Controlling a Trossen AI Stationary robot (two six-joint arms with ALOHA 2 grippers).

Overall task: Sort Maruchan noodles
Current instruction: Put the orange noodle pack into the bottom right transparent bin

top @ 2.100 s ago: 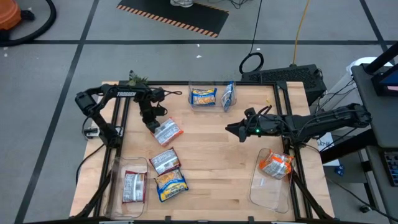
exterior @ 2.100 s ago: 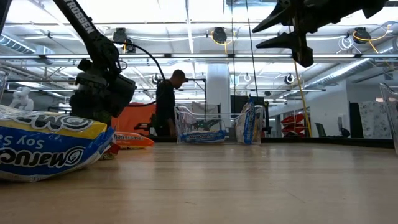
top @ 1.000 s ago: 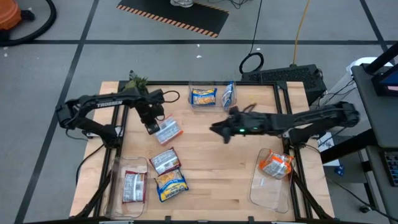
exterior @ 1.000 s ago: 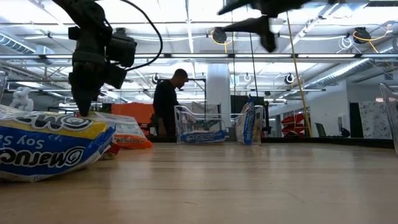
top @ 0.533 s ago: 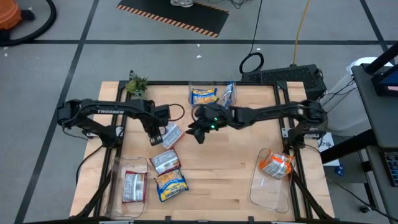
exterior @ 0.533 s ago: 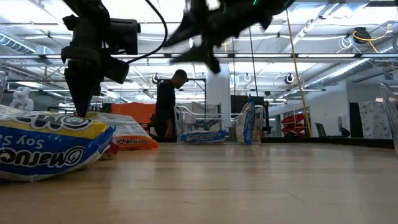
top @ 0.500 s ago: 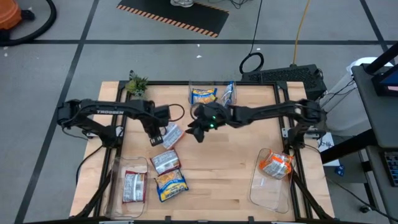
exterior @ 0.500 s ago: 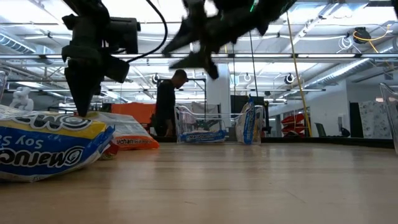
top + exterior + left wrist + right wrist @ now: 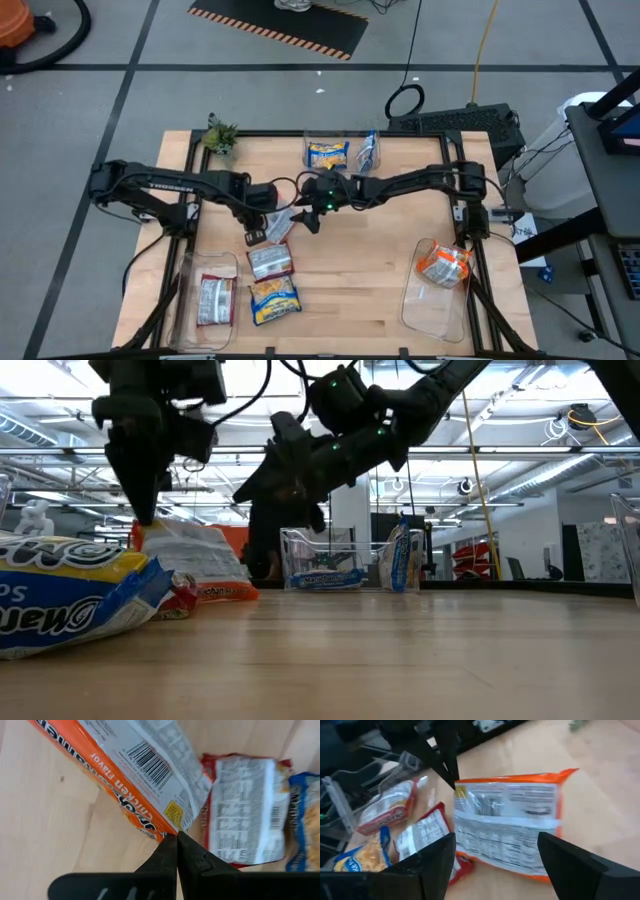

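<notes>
A pale wooden table (image 9: pixel 350 260) stands on a grey floor, seen from above, with clear plastic bins at its edges. The left gripper (image 9: pixel 254 237) reaches in from the table's left side, its tips at a corner of an orange and white flat plastic noodle packet (image 9: pixel 280 222) lying near the table's middle; the right gripper (image 9: pixel 305 222) comes across from the right side and hovers just beside the same packet. Below it lie a red and white packet (image 9: pixel 269 261) and a blue and yellow packet (image 9: pixel 275 298). In the level view across the table, the orange packet (image 9: pixel 192 565) is tilted up, one end raised under the left gripper (image 9: pixel 140 510), while the right gripper (image 9: pixel 262 485) hangs in the air above and beside it. A person stands in the room behind. The left wrist view shows two dark fingers (image 9: pixel 167 857) pressed together with no gap, pinching the very corner of the orange packet (image 9: pixel 135 775), with the red packet (image 9: pixel 245 815) beyond. The right wrist view shows the right arm's fingers (image 9: pixel 432 862) spread wide with nothing between them, and the orange packet (image 9: pixel 510 827) lying ahead of them. The packet is probably light, with a slippery, crinkly wrapper around a brittle noodle block, so a corner pinch may slip; a grip across the flat middle or a long edge looks safer.
</notes>
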